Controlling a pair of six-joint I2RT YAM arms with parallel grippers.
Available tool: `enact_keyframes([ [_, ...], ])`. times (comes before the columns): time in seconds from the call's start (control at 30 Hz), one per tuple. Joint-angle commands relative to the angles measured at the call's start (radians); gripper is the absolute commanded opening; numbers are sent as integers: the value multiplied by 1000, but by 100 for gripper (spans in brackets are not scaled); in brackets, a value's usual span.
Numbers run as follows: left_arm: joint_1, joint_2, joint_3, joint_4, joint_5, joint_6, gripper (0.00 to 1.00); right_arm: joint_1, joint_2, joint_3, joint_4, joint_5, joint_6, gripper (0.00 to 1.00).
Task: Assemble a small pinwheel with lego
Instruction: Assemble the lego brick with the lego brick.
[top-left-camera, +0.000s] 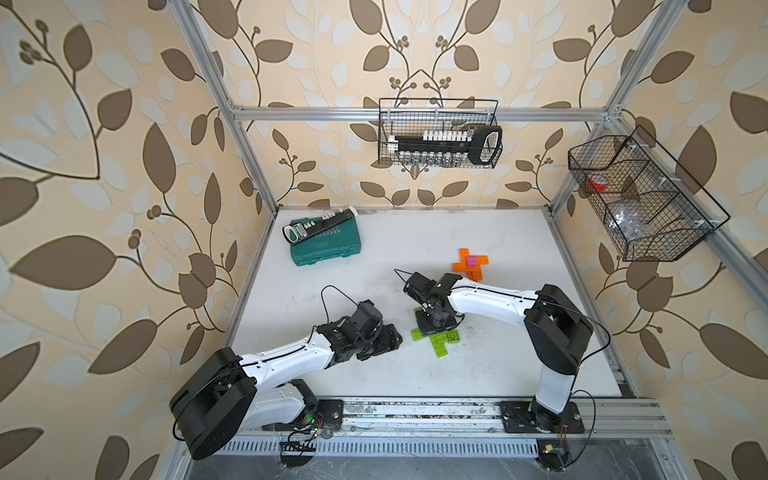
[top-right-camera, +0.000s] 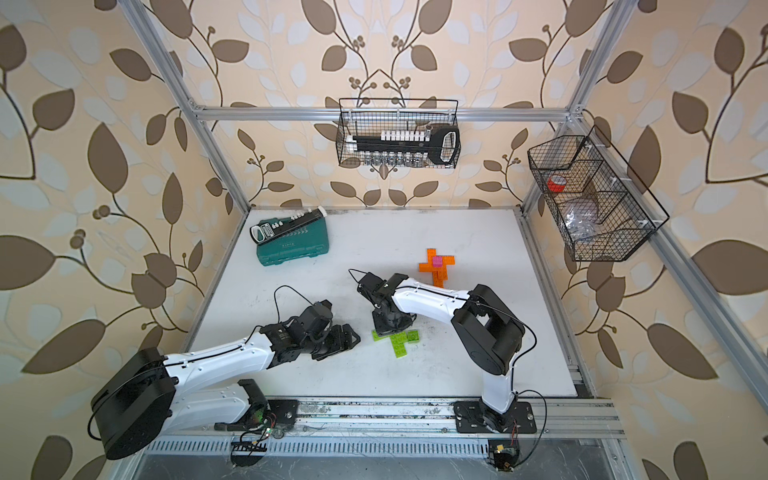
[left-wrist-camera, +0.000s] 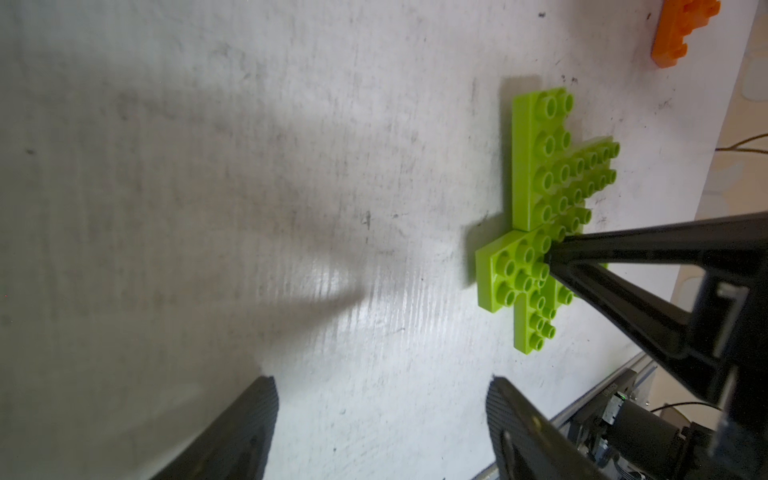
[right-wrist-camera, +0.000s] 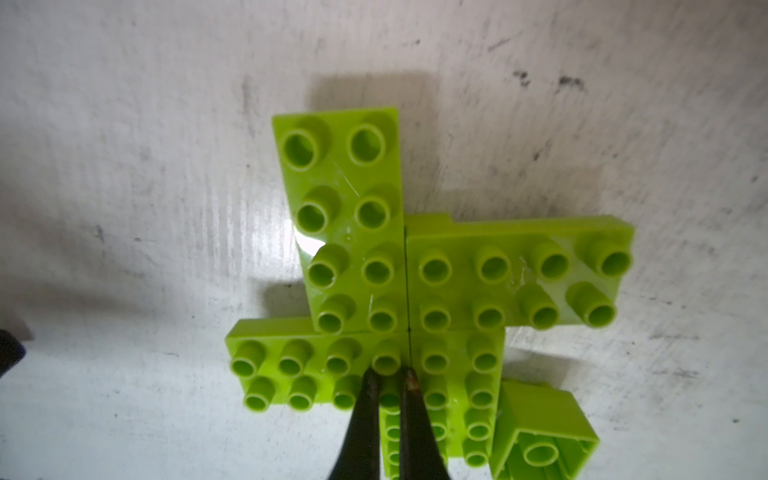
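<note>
Green lego (right-wrist-camera: 361, 266) — right hand (right-wrist-camera: 390, 376) closed at its centre; left hand (left-wrist-camera: 384, 386) wide, empty.

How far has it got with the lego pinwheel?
Done, it seems: the orange pinwheel with its pink brick on top. In hand: the shut right pincer touches the centre of the green cross; the left pincer is open, empty. Left, probably: the loose green brick beside it.

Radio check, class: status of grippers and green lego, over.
Left gripper open, empty. Right gripper shut, tips on green pinwheel. Tipped green brick alongside.
</note>
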Motion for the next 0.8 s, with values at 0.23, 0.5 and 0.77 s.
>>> enact_keyframes([
  [0.23, -11, 15, 54, -8, -18, 27, 81, -5, 78, -19, -51, -14, -14, 5],
  [0.5, -11, 4, 62, -24, -21, 31, 81, -5, 39, 13, -73, -20, -13, 8],
  [0.77, -11, -19, 70, -56, -34, 34, 81, -4, -5, 37, -88, -28, -8, 13],
])
